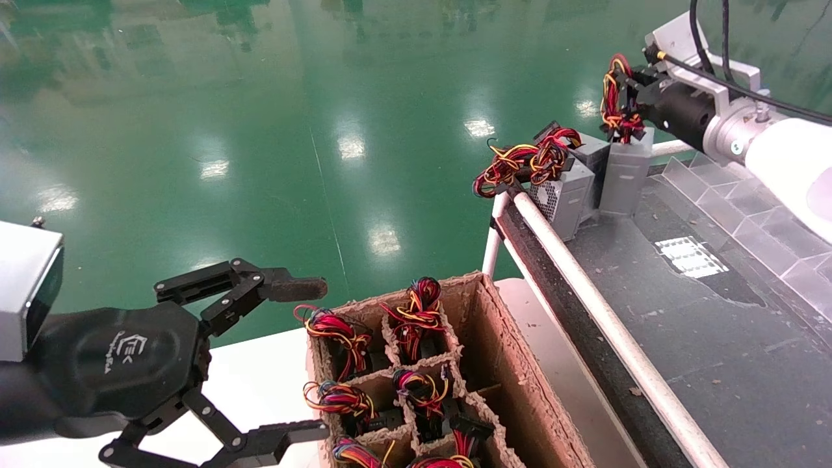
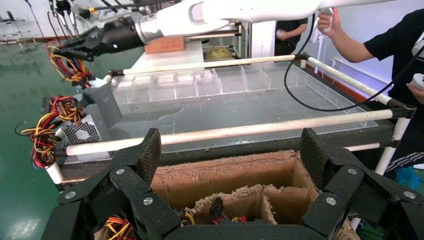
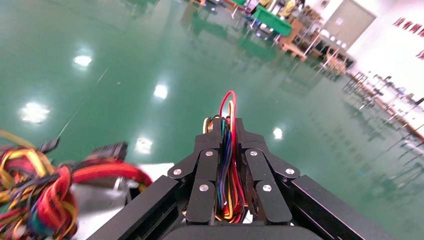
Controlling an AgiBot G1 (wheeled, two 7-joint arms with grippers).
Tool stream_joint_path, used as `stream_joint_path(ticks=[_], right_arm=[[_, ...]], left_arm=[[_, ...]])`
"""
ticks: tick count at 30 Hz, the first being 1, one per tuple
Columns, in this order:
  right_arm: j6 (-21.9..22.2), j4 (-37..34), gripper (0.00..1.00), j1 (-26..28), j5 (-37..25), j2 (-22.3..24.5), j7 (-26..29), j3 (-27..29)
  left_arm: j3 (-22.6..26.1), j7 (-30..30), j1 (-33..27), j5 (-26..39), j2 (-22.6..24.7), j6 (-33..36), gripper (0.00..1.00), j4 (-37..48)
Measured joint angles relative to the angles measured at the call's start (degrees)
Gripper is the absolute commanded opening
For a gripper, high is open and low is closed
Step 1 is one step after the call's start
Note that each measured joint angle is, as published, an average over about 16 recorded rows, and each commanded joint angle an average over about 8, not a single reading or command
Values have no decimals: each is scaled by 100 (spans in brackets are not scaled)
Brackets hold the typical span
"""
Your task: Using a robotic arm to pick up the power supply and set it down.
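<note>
Wires fill cardboard box cells; right gripper clamps power supply wires.

R gripper clamped tight, arm extended; L gripper spread wide, idle.

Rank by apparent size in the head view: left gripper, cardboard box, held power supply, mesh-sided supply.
1. cardboard box
2. left gripper, enlarged by nearness to the camera
3. power supply hanging by its wires from the right gripper, and mesh-sided supply: alike, not ranked.
</note>
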Motion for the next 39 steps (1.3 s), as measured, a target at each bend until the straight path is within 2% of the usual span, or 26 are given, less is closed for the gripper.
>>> stream_joint_path(ticks=[14, 15, 22, 23, 39], right_arm=[[-189, -151, 0, -120, -73, 160, 248, -49], [-198, -154, 5, -124, -79, 172, 271, -53], [-254, -149, 92, -141, -116, 251, 422, -78], [-261, -146, 100, -140, -119, 261, 443, -80], [-258, -103, 100, -50, -91, 441, 751, -62]], left_arm=[[3, 2, -1, -2, -1, -1, 100, 0], [3, 2, -1, -2, -1, -1, 100, 0], [5, 2, -1, -3, -2, -2, 100, 0], [5, 3, -1, -4, -2, -2, 100, 0], [9, 4, -2, -6, -3, -4, 100, 0]])
